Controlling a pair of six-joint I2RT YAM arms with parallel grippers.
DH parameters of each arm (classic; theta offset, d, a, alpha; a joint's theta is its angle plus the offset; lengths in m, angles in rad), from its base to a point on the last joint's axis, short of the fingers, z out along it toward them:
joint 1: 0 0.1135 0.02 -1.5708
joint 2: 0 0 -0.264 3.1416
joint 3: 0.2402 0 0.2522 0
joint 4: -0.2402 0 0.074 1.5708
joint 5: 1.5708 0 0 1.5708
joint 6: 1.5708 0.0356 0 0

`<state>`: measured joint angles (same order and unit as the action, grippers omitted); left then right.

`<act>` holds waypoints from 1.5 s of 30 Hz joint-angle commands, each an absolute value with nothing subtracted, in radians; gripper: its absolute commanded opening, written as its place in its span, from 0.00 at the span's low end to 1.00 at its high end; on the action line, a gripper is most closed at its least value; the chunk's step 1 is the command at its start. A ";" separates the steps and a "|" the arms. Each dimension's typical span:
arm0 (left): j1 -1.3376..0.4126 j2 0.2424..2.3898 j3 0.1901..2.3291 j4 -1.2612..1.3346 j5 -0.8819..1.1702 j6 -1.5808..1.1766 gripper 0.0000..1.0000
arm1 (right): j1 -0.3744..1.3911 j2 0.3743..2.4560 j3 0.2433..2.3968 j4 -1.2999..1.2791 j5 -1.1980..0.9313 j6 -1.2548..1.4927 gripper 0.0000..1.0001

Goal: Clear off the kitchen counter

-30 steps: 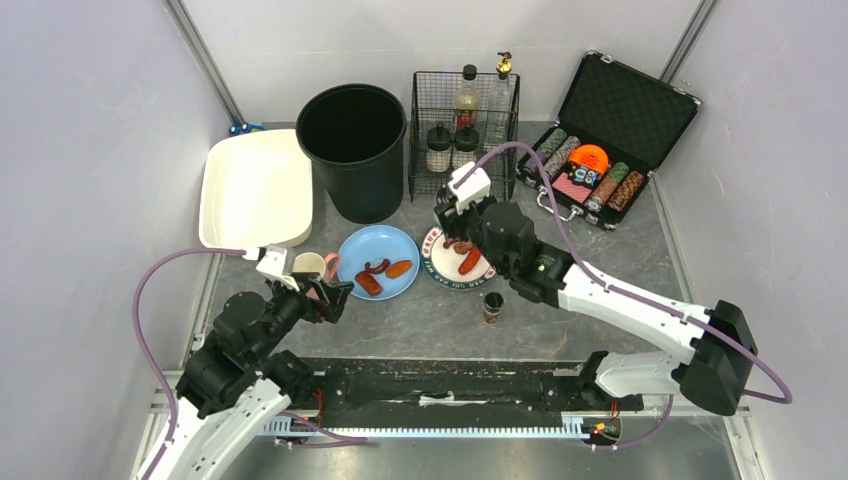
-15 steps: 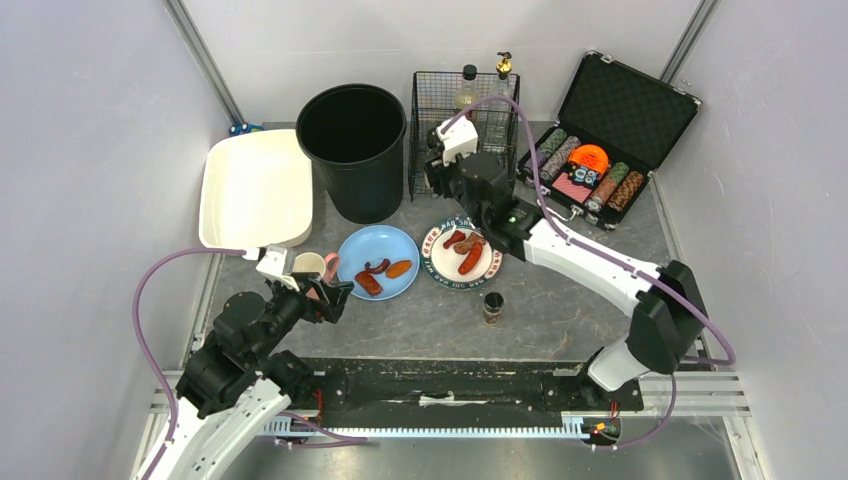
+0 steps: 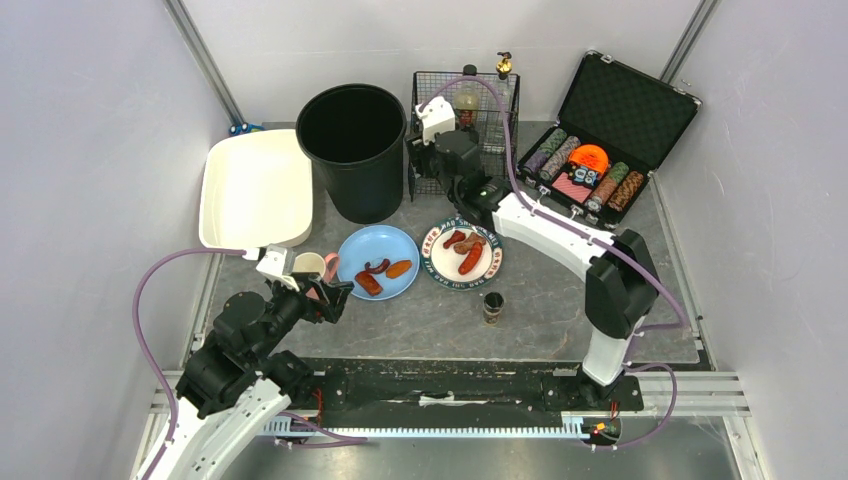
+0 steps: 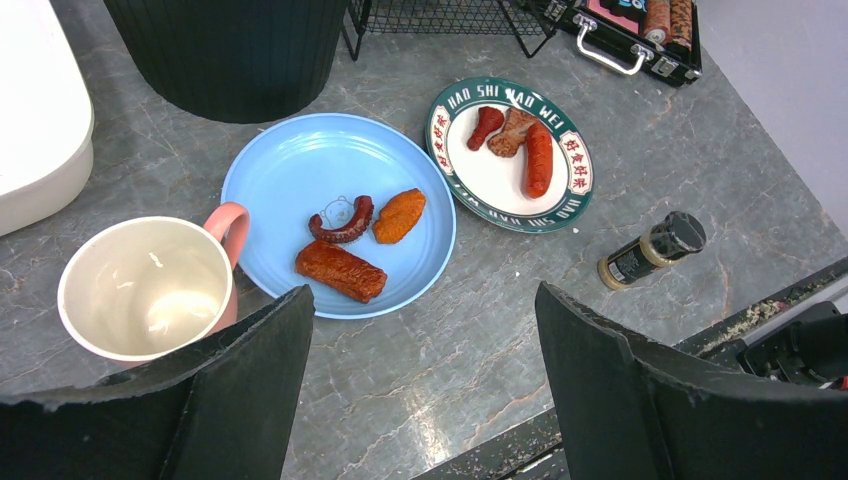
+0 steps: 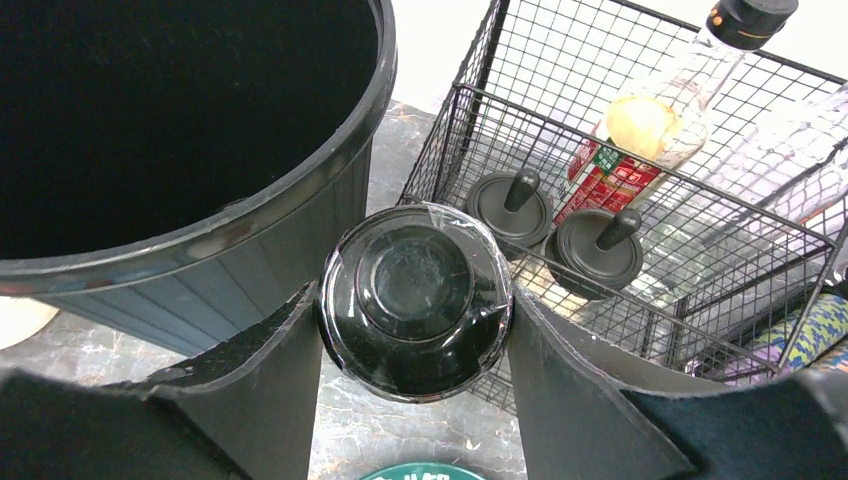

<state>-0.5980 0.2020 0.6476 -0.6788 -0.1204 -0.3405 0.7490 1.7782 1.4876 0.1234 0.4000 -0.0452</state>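
Clutter was spread over the worktop (image 3: pixel 570 290), a dark grey mottled stone-look surface scuffed with pale marks, which lay in front of both arm bases and filled the floor of the cell. On it were seen a blue plate (image 4: pixel 300 170) with food scraps, a green-rimmed plate (image 4: pixel 490 182) with sausages, a pink-handled mug (image 4: pixel 150 285) and a small spice jar (image 4: pixel 650 250). Along the far edge were a white tray (image 3: pixel 255 190), a black bin (image 3: pixel 352 150), a wire basket (image 3: pixel 490 100) and an open case (image 3: pixel 600 130). The step in hand was judged to be the removal of one item: a round black container (image 5: pixel 415 295) was pinched between the fingers of the right gripper (image 5: pixel 415 320), between the bin's wall and the basket's near corner. Whether bin or basket was intended could not be told. The next move would call for the container to be centred over one opening before release. The fingers of the left gripper (image 4: pixel 425 400) were spread and empty, near the mug.
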 commanded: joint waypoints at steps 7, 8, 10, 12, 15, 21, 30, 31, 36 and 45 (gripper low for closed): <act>-0.605 0.202 0.638 -0.649 -0.109 -0.304 0.87 | 0.708 1.881 1.657 0.199 0.414 -0.012 0.00; -0.605 0.201 0.638 -0.649 -0.109 -0.304 0.87 | 0.705 1.888 1.662 0.200 0.411 -0.007 0.00; -0.604 0.202 0.639 -0.647 -0.108 -0.304 0.87 | 0.699 1.905 1.672 0.200 0.414 -0.005 0.00; -0.604 0.204 0.639 -0.647 -0.108 -0.303 0.87 | 0.694 1.920 1.677 0.198 0.413 -0.002 0.00; -0.604 0.206 0.638 -0.646 -0.105 -0.304 0.87 | 0.684 1.936 1.678 0.201 0.416 -0.001 0.00; -0.605 0.210 0.639 -0.644 -0.101 -0.304 0.87 | 0.666 1.968 1.675 0.213 0.417 0.035 0.00; -0.604 0.211 0.639 -0.644 -0.106 -0.304 0.87 | 0.646 2.009 1.664 0.230 0.413 0.055 0.00; -0.605 0.210 0.638 -0.644 -0.106 -0.304 0.87 | 0.644 2.012 1.658 0.233 0.408 0.062 0.00; -0.604 0.212 0.638 -0.644 -0.110 -0.305 0.87 | 0.639 2.028 1.624 0.249 0.404 0.085 0.00; -0.604 0.216 0.639 -0.644 -0.116 -0.308 0.87 | 0.631 2.054 1.566 0.266 0.401 0.125 0.00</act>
<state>-0.5980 0.2039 0.6476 -0.6788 -0.1207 -0.3405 0.6403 2.0541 1.5776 0.1501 0.3889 0.0982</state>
